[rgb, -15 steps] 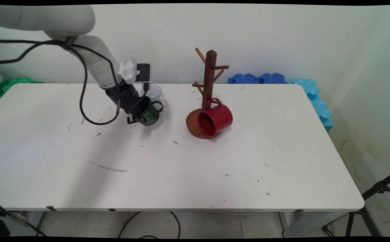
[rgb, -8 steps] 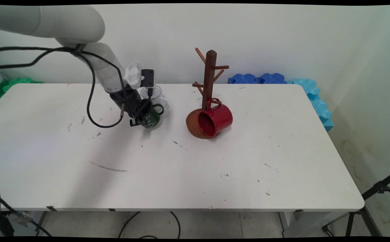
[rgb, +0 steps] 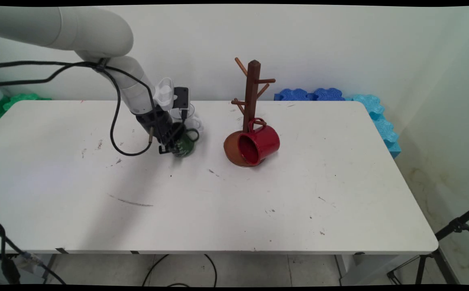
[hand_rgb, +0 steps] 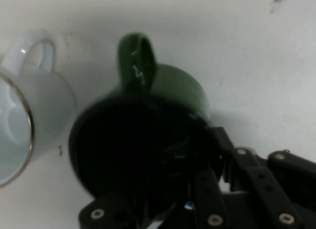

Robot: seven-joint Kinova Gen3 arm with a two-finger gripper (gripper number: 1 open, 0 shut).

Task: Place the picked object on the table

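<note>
My gripper [rgb: 172,144] is shut on the rim of a dark green mug [rgb: 186,146], low over the table's back left part. In the hand view the green mug [hand_rgb: 173,91] fills the middle, its mouth turned toward the camera and its handle pointing up. One finger is inside the mouth and the other finger [hand_rgb: 223,142] is on the outer wall, with the gripper [hand_rgb: 205,142] clamped across the rim. A white mug [rgb: 189,114] stands just behind it; in the hand view the white mug [hand_rgb: 29,110] lies close at the left.
A brown wooden mug tree [rgb: 253,93] stands at the table's middle back. A red mug [rgb: 259,143] hangs tilted by its handle from a low peg, over the tree's round brown base [rgb: 231,152]. Blue foam blocks [rgb: 376,109] line the back right edge.
The arm has moved a little lower, carrying the green mug with it, closer to the table.
</note>
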